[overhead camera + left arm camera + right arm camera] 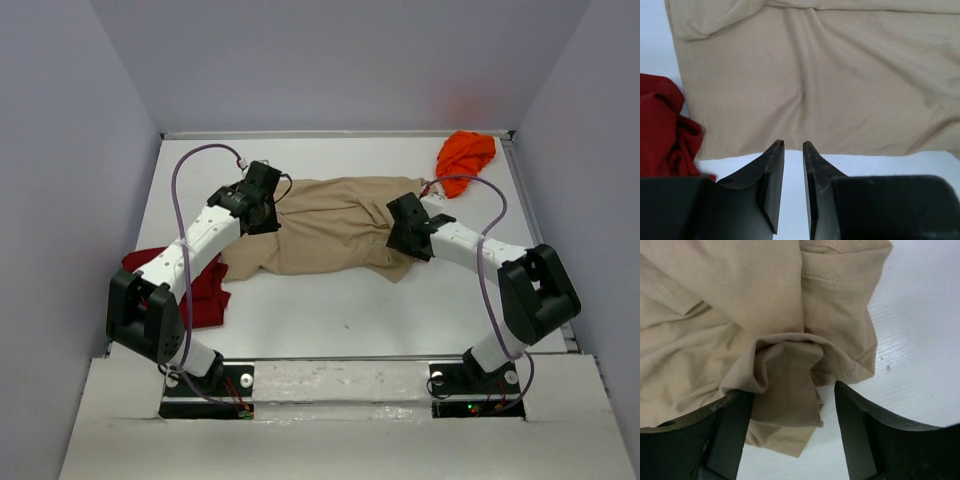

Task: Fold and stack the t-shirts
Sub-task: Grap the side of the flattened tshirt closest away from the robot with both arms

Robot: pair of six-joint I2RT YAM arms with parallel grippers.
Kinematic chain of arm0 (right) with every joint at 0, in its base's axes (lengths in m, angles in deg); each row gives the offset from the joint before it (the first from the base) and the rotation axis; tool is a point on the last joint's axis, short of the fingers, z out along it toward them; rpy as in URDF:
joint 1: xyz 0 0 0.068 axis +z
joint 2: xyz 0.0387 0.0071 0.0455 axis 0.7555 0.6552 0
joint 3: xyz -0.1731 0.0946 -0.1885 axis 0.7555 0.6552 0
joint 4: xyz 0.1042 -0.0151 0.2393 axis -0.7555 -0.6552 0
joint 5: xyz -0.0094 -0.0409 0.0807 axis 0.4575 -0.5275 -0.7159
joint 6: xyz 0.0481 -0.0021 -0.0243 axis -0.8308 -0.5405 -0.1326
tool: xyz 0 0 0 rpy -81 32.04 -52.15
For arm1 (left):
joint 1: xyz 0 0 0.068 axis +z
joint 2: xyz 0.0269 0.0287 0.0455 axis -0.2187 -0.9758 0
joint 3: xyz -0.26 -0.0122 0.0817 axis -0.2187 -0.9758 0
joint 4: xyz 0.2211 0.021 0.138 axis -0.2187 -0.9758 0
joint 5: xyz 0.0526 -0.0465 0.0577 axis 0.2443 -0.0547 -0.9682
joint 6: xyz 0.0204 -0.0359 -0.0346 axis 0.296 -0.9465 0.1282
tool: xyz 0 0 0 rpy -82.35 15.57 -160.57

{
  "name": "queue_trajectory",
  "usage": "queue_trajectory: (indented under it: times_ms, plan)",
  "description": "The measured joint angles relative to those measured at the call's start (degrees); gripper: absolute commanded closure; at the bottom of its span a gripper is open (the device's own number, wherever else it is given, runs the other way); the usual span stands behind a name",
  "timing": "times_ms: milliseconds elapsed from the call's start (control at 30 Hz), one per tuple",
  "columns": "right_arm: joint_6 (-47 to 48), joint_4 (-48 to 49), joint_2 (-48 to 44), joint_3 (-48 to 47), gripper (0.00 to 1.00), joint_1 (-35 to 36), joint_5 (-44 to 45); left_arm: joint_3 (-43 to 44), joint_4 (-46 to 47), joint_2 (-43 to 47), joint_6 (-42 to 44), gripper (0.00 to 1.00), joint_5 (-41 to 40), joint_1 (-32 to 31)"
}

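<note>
The tan shirt [335, 225] lies spread in the middle of the table [350, 310], and its long axis runs from left to right, so one end is at each arm. The left gripper [793, 145] is at the left end. Its jaws stand only a slit apart and there is no cloth between them, so it grasps nothing. In the left wrist view the straight edge of the shirt runs across just at the fingertips, and the whole cloth lies ahead of them. The right gripper [790, 395] is over the right end, where the cloth is bunched and not flat. Its jaws stand wide apart, released, and a thick fold of the tan cloth sits in the gap between them; whether the pads touch it I cannot tell. The red shirt [208, 295] lies crumpled at the left, just beside the tan one and partly under the left arm. The orange shirt [465, 158] is in the far right corner, apart from the others. I judge that the next move depends on this: the bunched end is inside the reach of the right jaws, and the left jaws need to go forward over the edge before they can take cloth.
</note>
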Motion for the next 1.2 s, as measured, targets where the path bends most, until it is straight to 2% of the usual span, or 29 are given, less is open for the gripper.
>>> queue_trajectory:
  times_ms: [100,400,600,667,733,767,867,933,1200]
  plan:
    - [0.04,-0.33,-3.5,1.64,0.16,0.02,-0.09,0.0,0.0,0.0,0.02,0.68,0.22,0.02]
    - [-2.1,-1.88,-22.36,7.76,0.16,0.02,0.48,1.49,0.59,-1.29,0.31,0.68,1.57,0.0]
    - [-8.24,-0.46,-33.14,21.16,0.19,0.11,-3.96,2.03,0.59,-2.36,0.79,0.68,1.79,0.0]
    - [-9.99,0.7,-33.64,24.83,0.2,0.11,-5.6,2.25,0.55,-2.36,0.83,0.68,1.86,-0.02]
    - [-10.88,1.7,-32.11,26.1,0.26,0.11,-7.13,2.47,0.57,-2.36,0.85,0.68,1.95,-0.11]
    - [-11.06,2.34,-30.8,26.21,0.3,0.11,-7.89,2.47,0.59,-2.36,0.87,0.68,1.95,-0.11]
    - [-10.95,6.84,-26.97,26.18,0.49,0.11,-10.21,2.47,0.55,-2.36,1.01,0.68,1.97,-0.13]
    - [-10.58,9.73,-24.15,26.14,0.56,0.11,-11.28,2.47,0.52,-2.36,1.03,0.67,1.97,-0.13]
    - [-8.04,14.8,-18.64,24.46,0.55,-0.07,-12.52,2.47,0.5,-2.34,1.05,0.67,1.97,-0.13]
